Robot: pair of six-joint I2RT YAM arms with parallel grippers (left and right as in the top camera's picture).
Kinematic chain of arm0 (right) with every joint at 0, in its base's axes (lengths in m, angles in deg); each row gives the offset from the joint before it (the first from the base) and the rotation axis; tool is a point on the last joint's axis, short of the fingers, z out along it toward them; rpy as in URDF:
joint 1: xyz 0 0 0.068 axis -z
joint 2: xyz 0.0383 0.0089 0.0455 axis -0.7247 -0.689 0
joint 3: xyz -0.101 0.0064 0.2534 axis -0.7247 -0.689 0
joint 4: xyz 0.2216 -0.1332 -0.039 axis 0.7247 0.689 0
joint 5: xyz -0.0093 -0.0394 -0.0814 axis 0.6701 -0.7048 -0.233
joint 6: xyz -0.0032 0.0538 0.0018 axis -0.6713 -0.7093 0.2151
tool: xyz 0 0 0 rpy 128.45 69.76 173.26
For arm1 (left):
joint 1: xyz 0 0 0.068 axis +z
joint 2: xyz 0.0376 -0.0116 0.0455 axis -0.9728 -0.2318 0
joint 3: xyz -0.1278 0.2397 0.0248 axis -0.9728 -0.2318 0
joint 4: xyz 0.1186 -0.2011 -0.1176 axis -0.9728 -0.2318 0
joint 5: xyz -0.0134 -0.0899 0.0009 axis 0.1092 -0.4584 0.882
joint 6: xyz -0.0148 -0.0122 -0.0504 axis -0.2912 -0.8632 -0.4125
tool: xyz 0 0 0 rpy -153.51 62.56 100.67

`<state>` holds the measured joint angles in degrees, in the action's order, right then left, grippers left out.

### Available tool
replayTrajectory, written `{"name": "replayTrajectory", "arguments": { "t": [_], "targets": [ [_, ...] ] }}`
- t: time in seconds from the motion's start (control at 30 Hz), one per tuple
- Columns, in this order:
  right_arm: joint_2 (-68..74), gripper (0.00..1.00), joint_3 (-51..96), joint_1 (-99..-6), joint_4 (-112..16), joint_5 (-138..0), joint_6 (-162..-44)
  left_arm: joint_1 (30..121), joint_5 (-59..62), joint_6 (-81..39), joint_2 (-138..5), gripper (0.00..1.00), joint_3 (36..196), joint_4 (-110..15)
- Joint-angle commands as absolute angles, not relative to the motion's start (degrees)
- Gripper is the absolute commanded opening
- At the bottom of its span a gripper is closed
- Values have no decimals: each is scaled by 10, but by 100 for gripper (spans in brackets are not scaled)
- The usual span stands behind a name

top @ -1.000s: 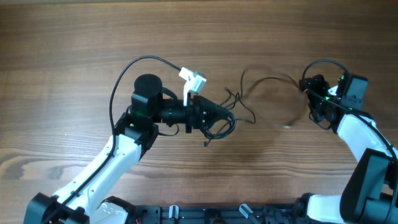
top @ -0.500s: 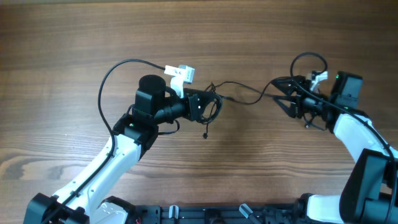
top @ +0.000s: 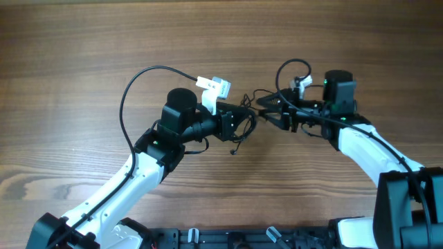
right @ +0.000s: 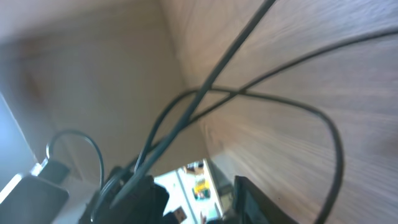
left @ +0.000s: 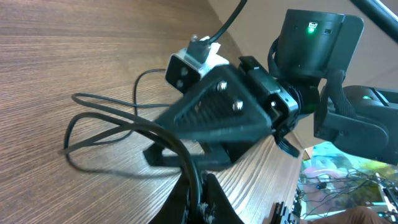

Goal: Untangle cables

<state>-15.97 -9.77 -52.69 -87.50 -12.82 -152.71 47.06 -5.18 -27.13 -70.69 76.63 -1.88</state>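
Note:
The thin black cables (top: pixel 239 140) are bunched at the table's centre between my two grippers. My left gripper (top: pixel 246 124) points right and is shut on a strand. In the left wrist view the left gripper (left: pixel 200 202) pinches one black cable, and loose loops of the cables (left: pixel 134 126) hang above the wood beyond. My right gripper (top: pixel 266 114) points left, its tips almost touching the left one's. In the right wrist view the right gripper (right: pixel 196 199) has its jaws apart with a gap between them. Crossing strands of the cables (right: pixel 217 68) run down beside its left finger (right: pixel 143 193).
The wooden table (top: pixel 104 41) stretches around both arms. The left arm's thick black wire (top: pixel 135 86) arcs up to its white camera mount (top: pixel 213 86). The right gripper (left: pixel 217 118) fills the middle of the left wrist view.
My right gripper has swung left across the table to meet the left gripper, its jaws narrowing. The cable stretched between them has gone slack and bunched. The left gripper stayed shut and shifted slightly forward.

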Motion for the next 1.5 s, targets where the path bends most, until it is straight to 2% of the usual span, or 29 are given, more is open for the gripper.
{"name": "replayTrajectory", "arguments": {
  "t": [0.0, 0.03, 0.1, 0.2, 0.23, 0.47, 0.63, 0.73, 0.8, 0.83, 0.93, 1.03, 1.13, 1.3, 1.33, 1.37, 1.43, 1.47],
  "targets": [
    [-165, 42, -101, -549, -876, -116, -1537, 469, -44, -256, -704, 4, 774, -17],
    [-165, 51, -101, -550, -877, -138, -1531, 469, -44, -256, -704, 4, 774, -17],
    [-165, 61, -101, -548, -878, -227, -1482, 469, -24, -256, -704, 4, 774, -22],
    [-165, 68, -101, -547, -849, -451, -1390, 469, 105, -284, -704, 4, 774, -80],
    [-165, 69, -101, -547, -834, -462, -1394, 469, 139, -304, -704, 4, 774, -96],
    [-165, 67, -101, -565, -797, -317, -1484, 452, 153, -317, -704, 4, 774, -72],
    [-165, 67, -101, -579, -801, -297, -1557, 421, 149, -286, -704, 4, 774, -63],
    [-165, 62, -101, -579, -800, -293, -1559, 408, 149, -287, -704, 4, 774, -64],
    [-165, 43, -101, -579, -800, -291, -1569, 403, 149, -287, -704, 4, 774, -64],
    [-165, 24, -101, -579, -801, -289, -1569, 403, 148, -287, -704, 4, 774, -64],
    [-165, 5, -101, -578, -801, -320, -1551, 404, 147, -289, -703, 4, 774, -57],
    [-165, 4, -101, -557, -798, -403, -1518, 407, 81, -288, -692, 4, 774, -34],
    [-165, 4, -101, -495, -774, -517, -1464, 422, -33, -286, -671, 4, 774, -48],
    [-165, 5, -101, -423, -725, -573, -1350, 431, -124, -227, -663, 5, 774, -105],
    [-165, 10, -101, -415, -720, -565, -1333, 431, -128, -218, -663, 5, 774, -113],
    [-165, 27, -101, -408, -717, -551, -1316, 431, -129, -211, -663, 5, 774, -119],
    [-165, 74, -101, -397, -718, -504, -1276, 431, -128, -211, -663, 5, 774, -114],
    [-165, 91, -100, -397, -724, -468, -1253, 431, -119, -211, -663, 7, 774, -111]
  ]
}}
